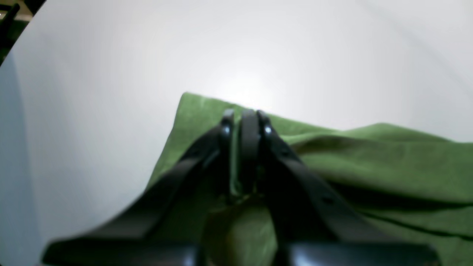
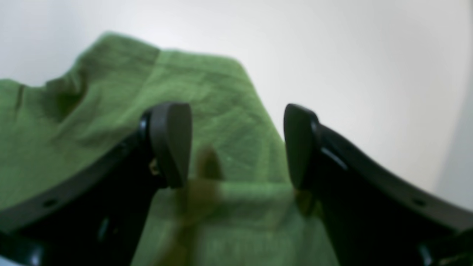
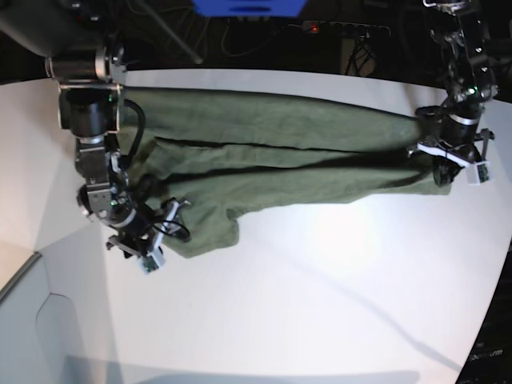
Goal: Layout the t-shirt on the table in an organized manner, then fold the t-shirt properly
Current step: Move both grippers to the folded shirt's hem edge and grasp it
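Along the far edge of the white matte table [image 3: 320, 280] lies the wrinkled olive-green cotton t-shirt [image 3: 280, 144], stretched sideways. At its near corner the right gripper [image 3: 152, 232] hangs spread wide, holding nothing; the left gripper [image 3: 448, 164] pinches the other end. Pulling one-sided would likely bunch the cloth.

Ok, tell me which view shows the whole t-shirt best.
The base view: the t-shirt lies stretched across the table between both arms, full length visible. The left wrist view shows only a bunched end clamped in the left gripper; the right wrist view shows one blurred end beneath the open right gripper.
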Tool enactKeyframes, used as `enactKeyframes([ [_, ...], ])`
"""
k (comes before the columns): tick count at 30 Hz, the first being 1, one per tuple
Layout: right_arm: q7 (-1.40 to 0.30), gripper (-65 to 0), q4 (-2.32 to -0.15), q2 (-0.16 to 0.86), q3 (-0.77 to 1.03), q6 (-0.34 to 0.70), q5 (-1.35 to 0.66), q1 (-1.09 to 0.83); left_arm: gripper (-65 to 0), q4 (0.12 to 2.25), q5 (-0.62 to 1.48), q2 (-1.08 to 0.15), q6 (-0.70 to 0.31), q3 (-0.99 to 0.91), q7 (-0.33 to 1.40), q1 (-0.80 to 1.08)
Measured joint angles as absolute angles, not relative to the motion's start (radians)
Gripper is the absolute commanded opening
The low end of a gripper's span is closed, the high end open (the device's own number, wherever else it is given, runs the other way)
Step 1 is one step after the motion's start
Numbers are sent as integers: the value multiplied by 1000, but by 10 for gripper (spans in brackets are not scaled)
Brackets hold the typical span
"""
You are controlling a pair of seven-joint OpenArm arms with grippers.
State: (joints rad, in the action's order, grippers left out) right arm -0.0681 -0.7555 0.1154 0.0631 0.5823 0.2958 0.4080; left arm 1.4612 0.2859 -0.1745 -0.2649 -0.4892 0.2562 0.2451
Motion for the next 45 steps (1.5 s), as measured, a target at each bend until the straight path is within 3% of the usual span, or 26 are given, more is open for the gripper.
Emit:
enactKeyframes([
  [10, -46, -264, -508, 116, 60, 579, 290, 528, -650, 1461, 286, -175, -265, -490, 258, 249],
  [12, -39, -293, -468, 116, 60, 580, 288, 548, -650, 1461, 286, -175, -265, -490, 258, 249],
  [15, -43, -443, -453, 115, 60, 580, 291, 559, -650, 1462, 286, -175, -265, -490, 258, 248],
  [17, -45, -606, -451, 116, 60, 580, 288, 562, -650, 1465, 286, -175, -265, -490, 258, 244],
  [18, -52, -650, -450, 115, 60, 580, 291, 566, -650, 1467, 286, -175, -265, -490, 258, 243],
  [22, -67, -650, -458, 115, 63, 582, 295, 599, -650, 1475, 286, -182, -265, -490, 263, 231],
  [31, -104, -650, -830, 116, 63, 581, 294, 522, -650, 1482, 286, -218, -266, -482, 261, 90],
  [45, -147, -650, -1209, 102, 113, 582, 292, 261, -650, 1171, 282, -216, -266, -481, 261, -170],
])
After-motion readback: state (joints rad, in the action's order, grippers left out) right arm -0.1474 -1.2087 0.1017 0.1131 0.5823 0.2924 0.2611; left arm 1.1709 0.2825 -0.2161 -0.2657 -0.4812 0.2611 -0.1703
